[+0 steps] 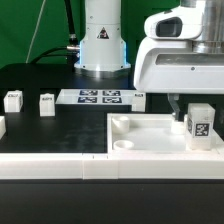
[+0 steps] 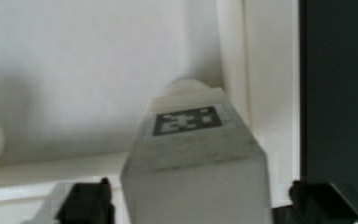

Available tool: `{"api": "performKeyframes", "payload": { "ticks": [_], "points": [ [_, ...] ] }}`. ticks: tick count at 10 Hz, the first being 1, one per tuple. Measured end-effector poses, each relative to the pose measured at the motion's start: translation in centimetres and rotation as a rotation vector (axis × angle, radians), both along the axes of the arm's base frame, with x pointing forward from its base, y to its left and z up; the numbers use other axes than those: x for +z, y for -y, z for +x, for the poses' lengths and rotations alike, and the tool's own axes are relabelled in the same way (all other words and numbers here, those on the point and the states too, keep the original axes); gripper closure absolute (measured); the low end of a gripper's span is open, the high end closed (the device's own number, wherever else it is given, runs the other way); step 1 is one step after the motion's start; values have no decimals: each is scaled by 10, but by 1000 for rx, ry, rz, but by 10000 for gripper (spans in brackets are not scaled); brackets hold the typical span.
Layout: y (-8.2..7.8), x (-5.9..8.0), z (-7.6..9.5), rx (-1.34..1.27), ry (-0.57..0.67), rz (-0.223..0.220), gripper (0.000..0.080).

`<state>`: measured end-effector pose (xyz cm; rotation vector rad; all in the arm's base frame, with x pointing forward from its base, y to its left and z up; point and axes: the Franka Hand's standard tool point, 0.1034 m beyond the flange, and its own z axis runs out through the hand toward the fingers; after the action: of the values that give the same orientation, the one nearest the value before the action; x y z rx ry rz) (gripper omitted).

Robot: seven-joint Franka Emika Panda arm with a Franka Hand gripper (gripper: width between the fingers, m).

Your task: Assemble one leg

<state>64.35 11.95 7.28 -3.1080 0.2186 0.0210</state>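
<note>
The end effector (image 1: pixel 192 118) has its open fingers around the small white rectangular tagged leg (image 1: pixel 198 126) standing upright, directly below it, over the large white square tabletop's (image 1: pixel 150 135) corner.

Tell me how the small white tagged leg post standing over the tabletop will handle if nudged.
The small white rectangular leg post looks rigid, so it likely won't flex. Its flat faces suggest sliding, not rolling. Upright between the gripper fingers above the white square tabletop, it may tip if nudged.
</note>
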Motion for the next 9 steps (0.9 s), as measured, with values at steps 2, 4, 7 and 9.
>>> {"api": "performKeyframes", "payload": {
  "ticks": [2, 4, 7, 9],
  "points": [
    [0, 0, 0, -25, 0, 0, 500],
    [4, 0, 2, -86, 16, 20, 509],
    [15, 0, -1, -433, 32, -2, 509],
    [26, 0, -3, -604, 29, -25, 499]
  ]
}}
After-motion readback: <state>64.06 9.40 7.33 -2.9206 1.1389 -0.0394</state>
